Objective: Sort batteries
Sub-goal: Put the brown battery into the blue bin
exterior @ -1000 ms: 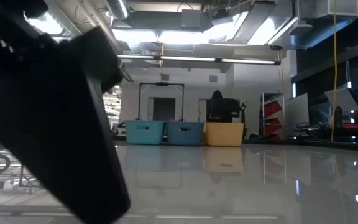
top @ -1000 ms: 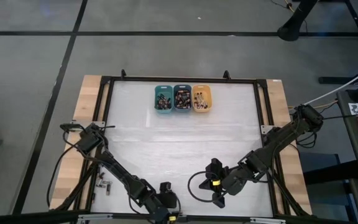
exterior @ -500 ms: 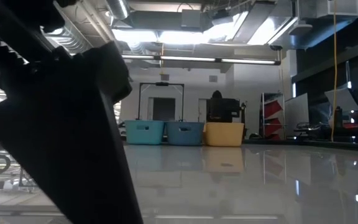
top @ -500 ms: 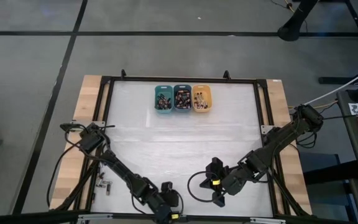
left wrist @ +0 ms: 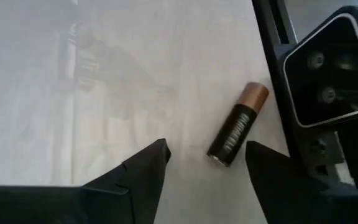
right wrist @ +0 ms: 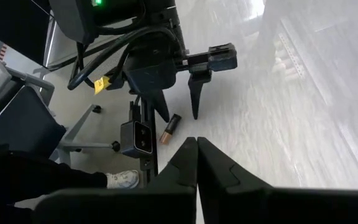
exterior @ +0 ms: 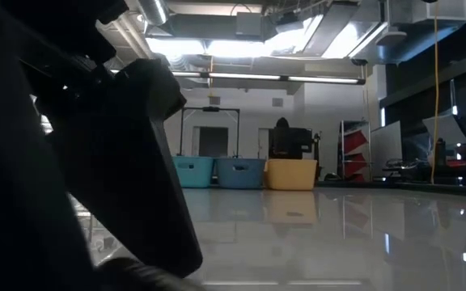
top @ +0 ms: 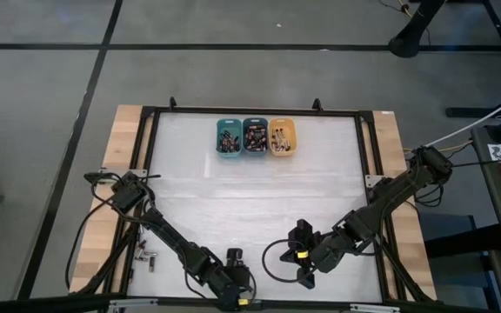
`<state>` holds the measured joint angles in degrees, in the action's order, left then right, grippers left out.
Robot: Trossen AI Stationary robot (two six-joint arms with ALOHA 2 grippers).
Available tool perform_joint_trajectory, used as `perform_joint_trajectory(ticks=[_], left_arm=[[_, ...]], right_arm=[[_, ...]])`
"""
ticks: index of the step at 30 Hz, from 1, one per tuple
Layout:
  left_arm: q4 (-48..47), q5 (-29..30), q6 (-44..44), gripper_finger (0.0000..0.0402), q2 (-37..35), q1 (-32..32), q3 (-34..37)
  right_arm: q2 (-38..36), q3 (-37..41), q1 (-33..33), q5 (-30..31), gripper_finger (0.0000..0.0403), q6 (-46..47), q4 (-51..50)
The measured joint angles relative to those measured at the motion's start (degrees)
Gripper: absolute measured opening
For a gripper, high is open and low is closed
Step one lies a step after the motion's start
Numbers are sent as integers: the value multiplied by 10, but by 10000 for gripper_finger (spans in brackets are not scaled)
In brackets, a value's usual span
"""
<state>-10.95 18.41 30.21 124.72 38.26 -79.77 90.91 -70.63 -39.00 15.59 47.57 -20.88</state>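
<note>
The left gripper [left wrist: 207, 158], near the table's six o'clock edge, is now narrowed (not yet closed) around a lone copper-topped battery [left wrist: 237, 132]; the right gripper [right wrist: 196, 144] is kept shut nearby.

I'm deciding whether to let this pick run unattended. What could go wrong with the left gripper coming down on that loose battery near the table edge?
The battery lies closer to one finger of the open left gripper than the other, so closing might nudge or roll it rather than grip it.

It rests beside the small camera block at the table's frame, so a finger could strike that.

The shut right gripper waits nearby; crowding seems possible.
</note>
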Motion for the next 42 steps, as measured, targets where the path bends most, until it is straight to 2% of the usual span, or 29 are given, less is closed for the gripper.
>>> perform_joint_trajectory(ticks=[7, 14, 20, 22, 27, 33, 37, 42], left_arm=[[-4, 9, -29, 187, -6, -2, 2], [15, 20, -216, 185, -6, 5, 3], [33, 19, -292, 185, -6, -3, 3], [46, 6, -323, 185, -6, -9, 3], [65, -78, -355, 184, -5, -27, 4], [62, -113, -393, 181, -2, -30, 2], [58, -122, -409, 154, -1, -29, 2], [53, -142, -385, 91, -1, -29, 2]], right_arm=[[0, 0, 0, 2, 0, 3, 1], [0, 0, 0, 4, 0, 3, 2], [0, 0, 0, 4, 0, 4, 2], [0, 0, 0, 5, 0, 4, 2], [0, 0, 0, 5, 0, 4, 2], [0, 0, 0, 20, 0, 4, 1], [0, 0, 0, 24, 0, 4, 2], [0, 0, 0, 29, 0, 9, 2]])
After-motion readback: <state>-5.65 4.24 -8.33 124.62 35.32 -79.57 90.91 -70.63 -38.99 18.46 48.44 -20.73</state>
